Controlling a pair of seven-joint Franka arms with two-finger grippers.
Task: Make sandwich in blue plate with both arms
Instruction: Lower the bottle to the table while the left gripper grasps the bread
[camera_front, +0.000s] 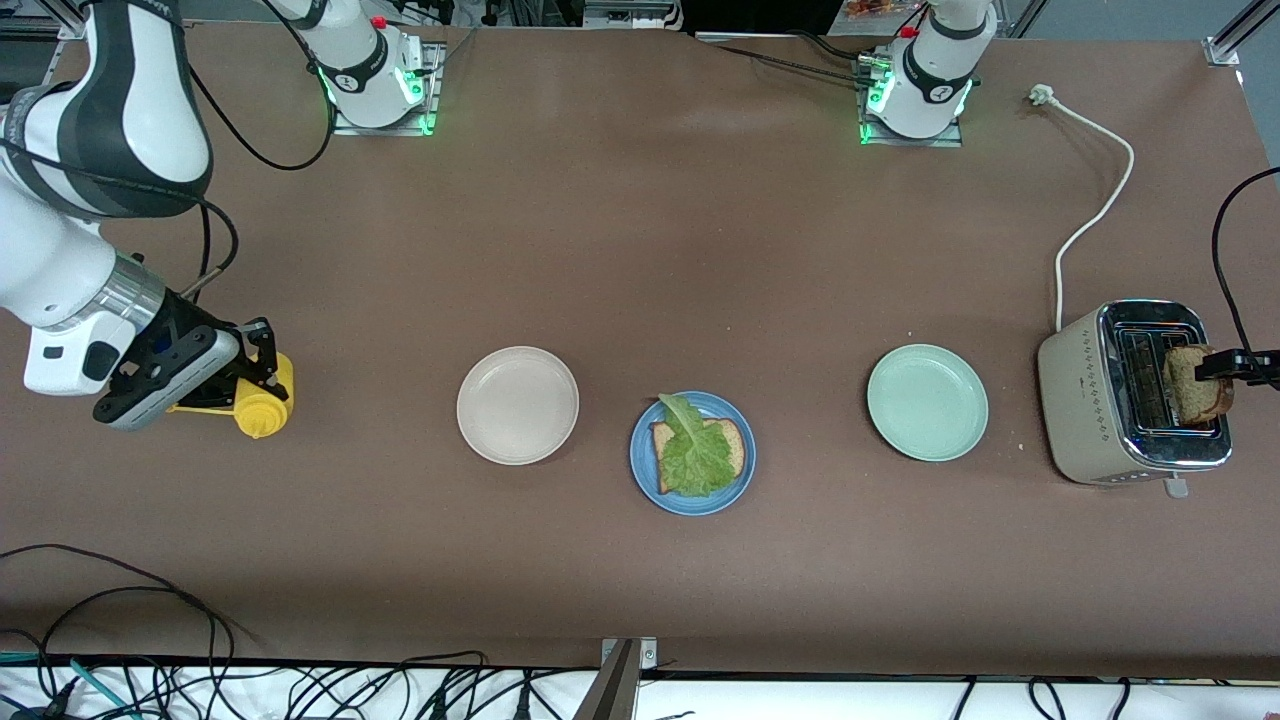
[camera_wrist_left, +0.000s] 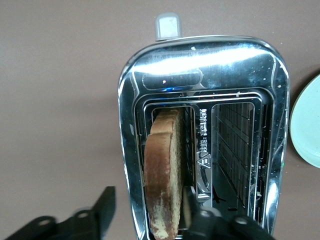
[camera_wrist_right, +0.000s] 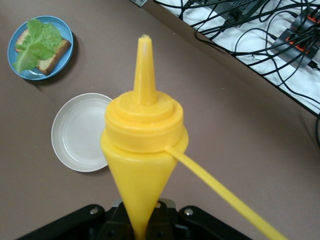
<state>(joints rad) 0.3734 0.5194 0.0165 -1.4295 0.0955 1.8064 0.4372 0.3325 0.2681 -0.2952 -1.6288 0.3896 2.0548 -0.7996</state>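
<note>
Blue plate (camera_front: 645, 470) with lettuce-topped slice (camera_front: 700, 455); left fingers (camera_front: 1222, 366) closing on toaster bread (camera_front: 1190, 385), right fingers (camera_front: 262, 362) pinching yellow bottle (camera_front: 262, 400).

Front view: high, facing the arm bases, whole surface (camera_front: 640, 250). Wrist views: close, downward; right shares the blue plate (camera_wrist_right: 40, 47).

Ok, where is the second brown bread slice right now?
The second brown bread slice stands in a slot of the silver toaster at the left arm's end of the table, with the left gripper around it.
</note>
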